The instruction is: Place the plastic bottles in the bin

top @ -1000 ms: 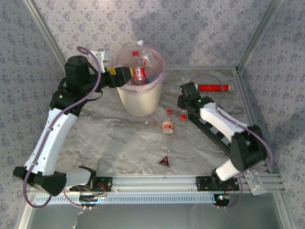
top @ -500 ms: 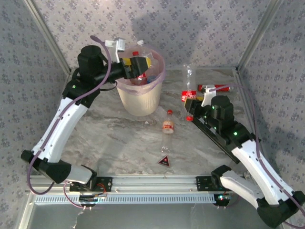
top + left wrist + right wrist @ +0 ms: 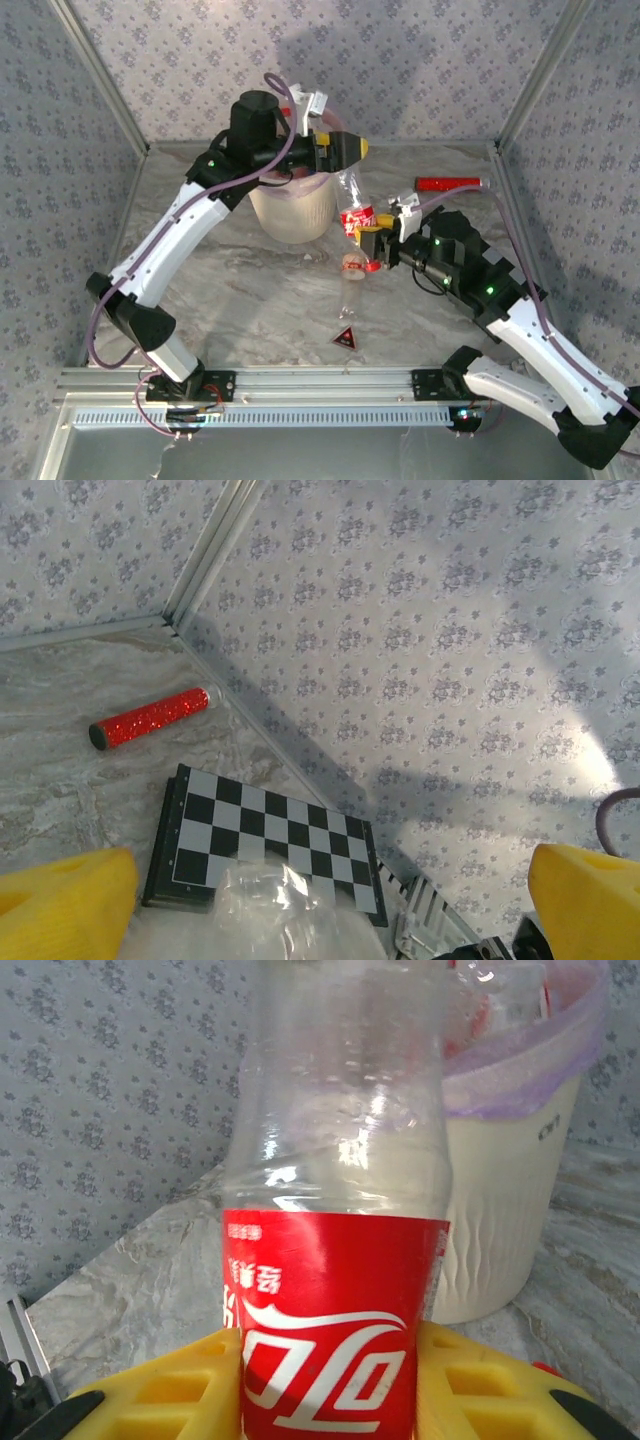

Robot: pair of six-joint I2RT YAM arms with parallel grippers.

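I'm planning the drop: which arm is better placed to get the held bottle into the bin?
Left: the right gripper is shut on the red-labelled bottle close beside the bin; the left gripper is open near the rim, gripping nothing.

I saw my right gripper (image 3: pixel 332 1385) clamped on a clear bottle (image 3: pixel 335 1160) with a red label, its yellow fingers (image 3: pixel 165 1395) on either side; the cream bin (image 3: pixel 505 1220) with its lilac liner stood just behind

Marble table (image 3: pixel 230 290) bears bin (image 3: pixel 290 218), bottle (image 3: pixel 352 263), red tube (image 3: pixel 450 184), dark triangle (image 3: pixel 346 337).
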